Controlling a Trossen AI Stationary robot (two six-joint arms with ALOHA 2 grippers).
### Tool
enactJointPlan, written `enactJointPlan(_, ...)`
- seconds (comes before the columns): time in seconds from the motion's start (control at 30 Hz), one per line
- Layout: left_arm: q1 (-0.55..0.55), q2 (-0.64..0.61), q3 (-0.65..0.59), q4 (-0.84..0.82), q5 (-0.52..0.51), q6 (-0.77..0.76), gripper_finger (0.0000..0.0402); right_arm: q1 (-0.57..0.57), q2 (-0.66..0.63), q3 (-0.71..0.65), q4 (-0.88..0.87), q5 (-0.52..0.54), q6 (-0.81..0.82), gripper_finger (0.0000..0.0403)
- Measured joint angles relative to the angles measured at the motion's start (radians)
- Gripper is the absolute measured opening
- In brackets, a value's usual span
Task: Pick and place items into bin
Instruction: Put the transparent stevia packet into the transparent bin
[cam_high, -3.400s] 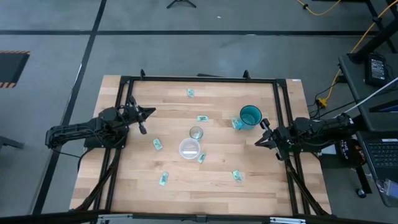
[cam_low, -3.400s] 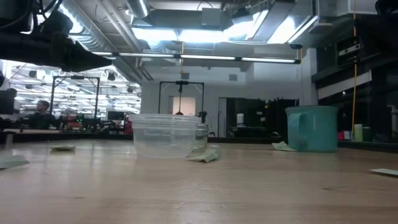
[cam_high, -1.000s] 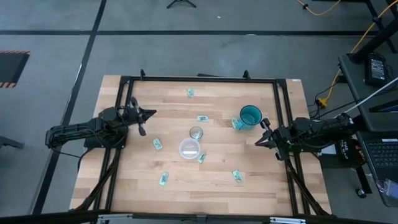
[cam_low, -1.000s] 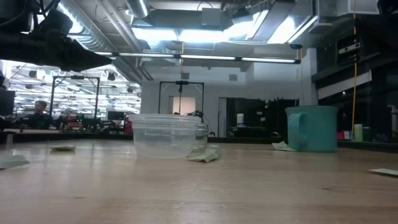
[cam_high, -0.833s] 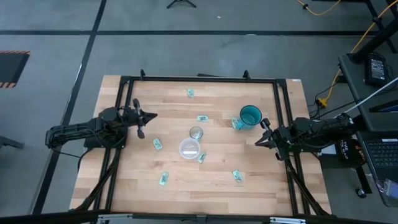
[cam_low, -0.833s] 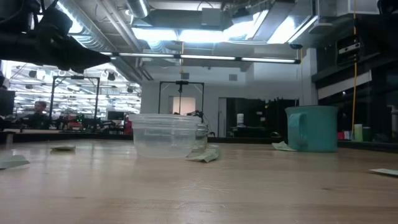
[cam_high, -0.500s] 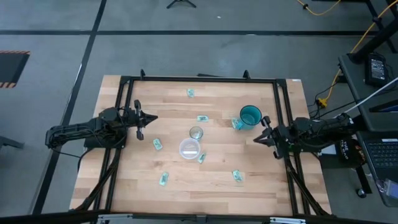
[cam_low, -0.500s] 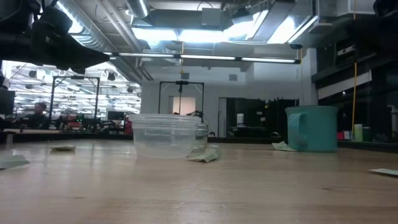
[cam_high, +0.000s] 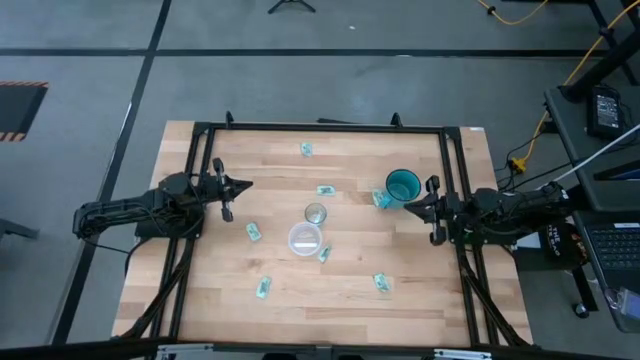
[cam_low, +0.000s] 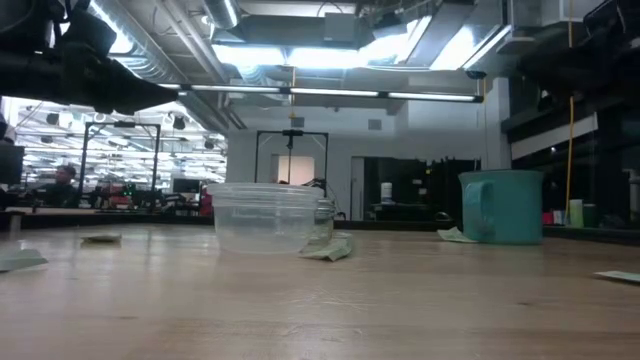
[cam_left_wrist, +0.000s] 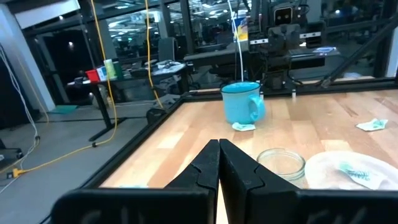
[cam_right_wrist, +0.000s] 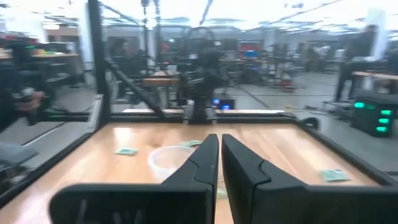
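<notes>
Several small teal-and-white packets lie flat and scattered on the wooden table, among them one (cam_high: 307, 149) near the far edge, one (cam_high: 253, 232) left of centre and one (cam_high: 381, 283) toward the near right. A clear round bin (cam_high: 305, 239) stands mid-table. My left gripper (cam_high: 245, 184) hovers shut over the table's left side, pointing level toward the middle (cam_left_wrist: 219, 144). Beside the teal mug (cam_high: 402, 186), my right gripper (cam_high: 407, 206) hovers shut over the right side (cam_right_wrist: 219, 138). Neither holds anything.
A small clear jar (cam_high: 316, 213) stands just beyond the bin. A black frame rail (cam_high: 320, 127) runs round the table's edge. The packets lie apart from one another; one (cam_high: 380, 200) rests right by the mug's base, another (cam_high: 325, 254) beside the bin.
My right gripper has swung at the wrist toward the table's far edge, so its tips now point at the mug's base instead of slanting toward the near side. Its arm has shifted a little the same way. No packet has moved.
</notes>
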Motion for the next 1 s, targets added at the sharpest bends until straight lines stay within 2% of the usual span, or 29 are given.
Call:
enactJointPlan(0.13, 0.0, 0.0, 0.0, -0.004, 0.0, 0.0, 0.002, -0.011, 0.001, 0.035, 0.012, 0.021, -0.07, 0.0026)
enactJointPlan(0.27, 0.0, 0.0, 0.0, -0.004, -0.003, 0.0, 0.0062, -0.034, 0.025, 0.078, -0.011, 0.021, -0.073, 0.0026)
enactJointPlan(0.43, 0.0, 0.0, 0.0, -0.004, -0.012, 0.0, 0.0121, -0.078, 0.111, 0.097, -0.016, 0.027, -0.038, 0.0026)
enactJointPlan(0.57, 0.0, 0.0, 0.0, -0.004, -0.051, -0.003, 0.0151, -0.114, 0.207, 0.134, -0.01, 0.051, -0.002, 0.0026)
enactJointPlan(0.77, 0.0, 0.0, 0.0, -0.003, -0.078, -0.008, 0.0166, -0.158, 0.386, 0.193, -0.005, 0.053, 0.055, 0.0026)
enactJointPlan(0.83, 0.0, 0.0, 0.0, -0.003, -0.076, -0.008, 0.0166, -0.171, 0.442, 0.202, 0.028, 0.052, 0.027, 0.0026)
enactJointPlan(1.0, 0.0, 0.0, 0.0, -0.004, -0.008, -0.044, 0.0164, -0.179, 0.57, 0.202, 0.132, 0.048, 0.035, 0.0026)
